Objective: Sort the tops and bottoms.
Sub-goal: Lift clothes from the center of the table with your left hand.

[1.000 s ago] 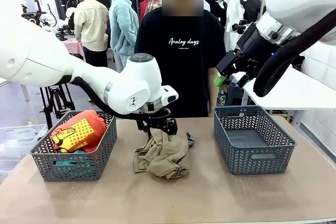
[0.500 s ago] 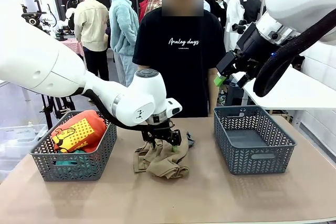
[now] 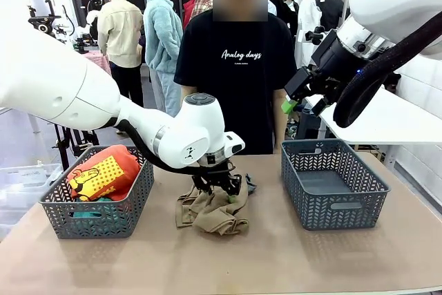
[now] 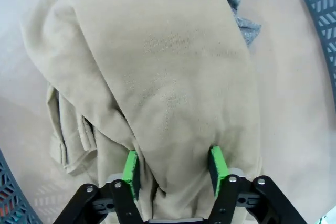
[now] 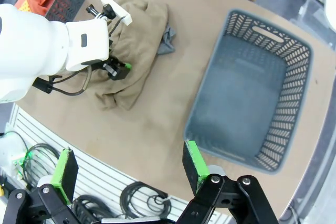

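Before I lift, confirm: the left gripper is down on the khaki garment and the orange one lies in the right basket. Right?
No. The orange garment lies in the left basket, not the right, as the front view shows. The left gripper is down on the khaki garment.

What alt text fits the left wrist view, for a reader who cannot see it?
The left gripper, black with green pads, has a raised fold of a crumpled tan khaki cloth garment between its jaws; whether it pinches cannot be told. The garment lies on the beige table, and a small heather grey cloth garment peeks out beyond it.
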Available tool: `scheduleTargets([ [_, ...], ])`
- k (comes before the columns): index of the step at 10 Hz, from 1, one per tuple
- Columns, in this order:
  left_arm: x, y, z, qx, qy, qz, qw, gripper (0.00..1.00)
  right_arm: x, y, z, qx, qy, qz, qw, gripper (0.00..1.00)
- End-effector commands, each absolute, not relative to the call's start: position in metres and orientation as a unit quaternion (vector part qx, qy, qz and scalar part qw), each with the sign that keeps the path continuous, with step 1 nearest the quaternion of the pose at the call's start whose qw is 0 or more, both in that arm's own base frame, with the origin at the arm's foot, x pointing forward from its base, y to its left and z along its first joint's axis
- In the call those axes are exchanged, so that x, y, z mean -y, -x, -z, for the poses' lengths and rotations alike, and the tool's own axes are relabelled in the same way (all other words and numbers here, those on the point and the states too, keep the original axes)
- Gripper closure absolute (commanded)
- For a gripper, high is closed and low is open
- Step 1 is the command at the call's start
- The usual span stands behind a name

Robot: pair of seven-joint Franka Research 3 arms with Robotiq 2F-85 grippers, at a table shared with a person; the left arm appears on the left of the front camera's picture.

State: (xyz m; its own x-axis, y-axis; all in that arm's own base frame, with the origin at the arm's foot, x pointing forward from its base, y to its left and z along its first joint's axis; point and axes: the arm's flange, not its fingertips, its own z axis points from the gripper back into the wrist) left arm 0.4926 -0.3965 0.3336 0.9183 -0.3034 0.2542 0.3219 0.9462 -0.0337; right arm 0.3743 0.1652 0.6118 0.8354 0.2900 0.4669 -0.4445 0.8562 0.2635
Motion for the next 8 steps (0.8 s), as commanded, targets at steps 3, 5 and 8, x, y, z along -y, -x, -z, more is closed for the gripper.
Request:
scheduleTargets([
  [3,0.392,-0.492,-0.343,0.128,0.02,0.148,0.98,1.0,-0.165,-0.376,-0.613,0.21,-0.181,-0.198,0.94,0.0],
  [5,0.388,-0.49,-0.347,0.129,0.02,0.144,0.981,1.0,-0.165,-0.376,-0.613,0.21,-0.181,-0.198,0.94,0.0],
  [8,0.379,-0.488,-0.358,0.138,0.024,0.135,0.981,1.0,-0.165,-0.376,-0.613,0.21,-0.181,-0.198,0.94,0.0],
])
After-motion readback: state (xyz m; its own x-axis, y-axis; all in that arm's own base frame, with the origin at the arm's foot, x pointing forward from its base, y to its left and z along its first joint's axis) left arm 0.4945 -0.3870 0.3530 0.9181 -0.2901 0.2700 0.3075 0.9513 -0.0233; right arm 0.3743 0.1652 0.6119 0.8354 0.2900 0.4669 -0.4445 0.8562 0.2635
